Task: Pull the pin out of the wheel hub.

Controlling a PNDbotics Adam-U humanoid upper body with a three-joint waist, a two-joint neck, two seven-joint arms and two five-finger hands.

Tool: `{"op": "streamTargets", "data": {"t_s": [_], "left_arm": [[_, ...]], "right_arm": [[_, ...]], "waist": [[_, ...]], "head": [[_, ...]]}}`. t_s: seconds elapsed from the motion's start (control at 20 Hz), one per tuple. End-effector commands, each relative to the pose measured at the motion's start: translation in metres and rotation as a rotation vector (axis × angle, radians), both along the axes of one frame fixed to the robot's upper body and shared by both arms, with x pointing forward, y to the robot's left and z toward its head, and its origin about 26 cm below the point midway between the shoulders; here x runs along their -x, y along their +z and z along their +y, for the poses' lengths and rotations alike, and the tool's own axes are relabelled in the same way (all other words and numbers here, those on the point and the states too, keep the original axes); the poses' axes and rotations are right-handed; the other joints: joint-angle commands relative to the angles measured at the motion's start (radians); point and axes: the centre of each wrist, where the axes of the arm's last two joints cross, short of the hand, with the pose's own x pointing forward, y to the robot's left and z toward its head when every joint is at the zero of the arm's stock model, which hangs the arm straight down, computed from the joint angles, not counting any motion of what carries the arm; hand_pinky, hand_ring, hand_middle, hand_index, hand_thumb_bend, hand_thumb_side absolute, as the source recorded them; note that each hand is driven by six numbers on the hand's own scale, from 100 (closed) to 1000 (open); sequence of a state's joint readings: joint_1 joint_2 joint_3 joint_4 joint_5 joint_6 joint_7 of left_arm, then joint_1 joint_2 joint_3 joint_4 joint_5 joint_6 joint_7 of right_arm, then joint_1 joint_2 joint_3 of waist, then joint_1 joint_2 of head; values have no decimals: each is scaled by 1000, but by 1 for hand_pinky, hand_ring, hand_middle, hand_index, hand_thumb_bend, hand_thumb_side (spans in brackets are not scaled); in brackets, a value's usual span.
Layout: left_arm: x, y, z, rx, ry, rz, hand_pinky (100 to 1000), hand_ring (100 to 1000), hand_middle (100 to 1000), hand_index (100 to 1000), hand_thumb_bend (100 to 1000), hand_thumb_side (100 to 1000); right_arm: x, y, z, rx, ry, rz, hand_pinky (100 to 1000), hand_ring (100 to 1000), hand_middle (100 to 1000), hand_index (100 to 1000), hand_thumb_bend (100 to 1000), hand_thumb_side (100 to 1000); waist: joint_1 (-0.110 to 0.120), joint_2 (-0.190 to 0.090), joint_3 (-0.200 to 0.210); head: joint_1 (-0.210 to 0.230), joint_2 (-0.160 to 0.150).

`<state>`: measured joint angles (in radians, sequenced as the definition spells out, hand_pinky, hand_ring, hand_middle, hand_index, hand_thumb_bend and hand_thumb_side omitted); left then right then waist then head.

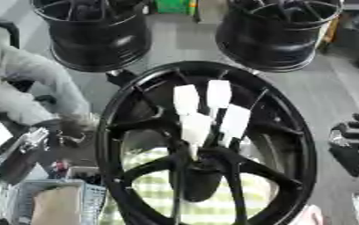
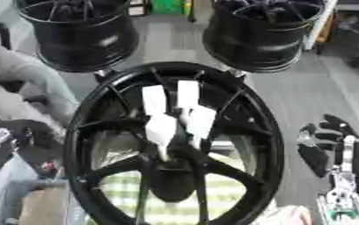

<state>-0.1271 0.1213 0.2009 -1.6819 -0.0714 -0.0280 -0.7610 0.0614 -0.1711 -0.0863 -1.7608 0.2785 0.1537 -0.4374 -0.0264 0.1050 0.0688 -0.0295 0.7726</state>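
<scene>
Pins [image 1: 206, 115] — white, upright — cluster at the wheel hub [image 1: 202, 165], well off to the left of the right robot hand [image 1: 356, 140], which hangs open and empty. Left robot hand is visible at the left edge.

You see a big black wheel hub [image 1: 206, 145] with shiny spokes, right in front of you. Four white pins [image 1: 206, 115] stick up near its middle, close together.
</scene>
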Motion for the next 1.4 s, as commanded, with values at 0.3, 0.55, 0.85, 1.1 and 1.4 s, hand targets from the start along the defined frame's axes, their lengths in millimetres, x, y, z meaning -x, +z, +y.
{"op": "streamTargets", "data": {"t_s": [0.3,0.55,0.85,1.1,1.4], "left_arm": [[-6,19,6,-20,13,-70,689,745,686,763,100,862],[-16,38,13,-38,11,-150,689,748,690,764,100,783],[-49,103,27,-114,-76,-409,692,747,696,774,100,554],[-78,170,31,-202,-182,-681,699,742,705,786,100,365],[-105,226,7,-377,-387,-939,718,739,723,806,100,244]], "right_arm": [[-2,8,-3,10,-6,-30,577,640,672,796,100,177],[-1,8,-3,12,-6,-28,577,639,672,796,100,177],[-1,7,-4,17,-4,-24,577,639,671,796,100,176],[0,7,-5,24,0,-20,577,639,671,796,100,175],[0,7,-6,35,8,-13,577,639,670,795,100,173]], "waist": [[4,-9,-1],[7,-10,-2],[14,-11,-14],[21,-14,-26],[27,-20,-39]], "head": [[-3,-3],[-5,-3],[-4,-3],[-1,-3],[3,-3]]}}
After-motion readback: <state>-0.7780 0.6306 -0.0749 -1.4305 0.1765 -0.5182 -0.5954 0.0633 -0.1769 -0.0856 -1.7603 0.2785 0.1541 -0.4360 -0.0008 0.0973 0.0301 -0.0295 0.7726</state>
